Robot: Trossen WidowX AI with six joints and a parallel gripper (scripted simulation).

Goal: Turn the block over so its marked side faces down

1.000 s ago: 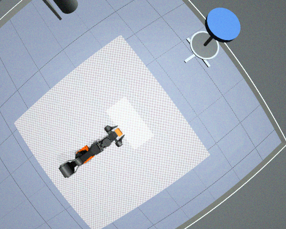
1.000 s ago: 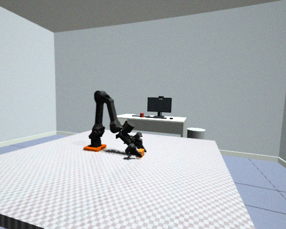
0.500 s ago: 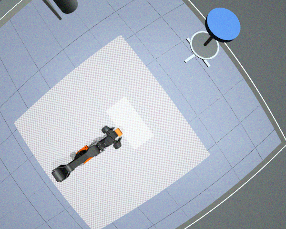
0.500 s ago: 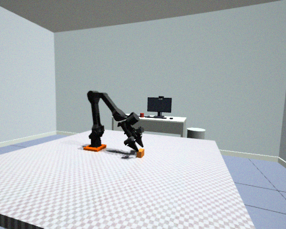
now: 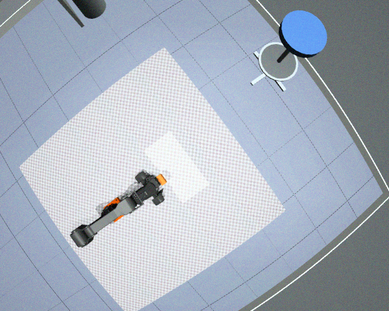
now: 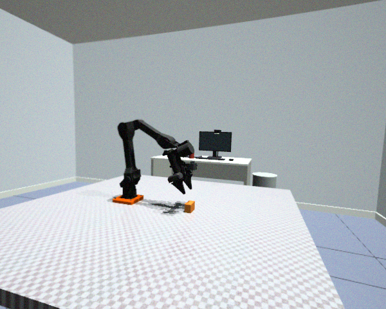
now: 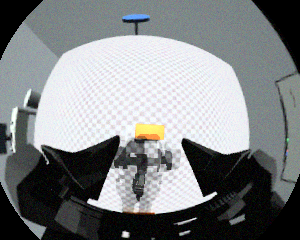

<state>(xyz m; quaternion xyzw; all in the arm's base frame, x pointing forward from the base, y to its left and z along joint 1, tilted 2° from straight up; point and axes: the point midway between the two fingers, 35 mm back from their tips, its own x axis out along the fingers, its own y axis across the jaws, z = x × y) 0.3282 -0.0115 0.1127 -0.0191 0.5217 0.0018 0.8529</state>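
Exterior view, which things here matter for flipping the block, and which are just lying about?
Belongs to the job:
- orange block, resting on the table
- gripper, open and empty, above the block

Just lying about:
- monitor on the white desk
- grey bin
- blue stool

Plain pale grey walls (image 6: 286,83) meet a darker ceiling (image 6: 153,16). The floor (image 6: 352,239) is blue-grey tile with a light skirting board along the walls. A white desk (image 6: 206,164) stands against the far wall, carrying a dark monitor (image 6: 215,141), with a round grey bin (image 6: 264,179) beside it. A blue-topped stool (image 5: 303,32) stands near one corner. The checkered tabletop (image 6: 153,252) fills the foreground, evenly lit.
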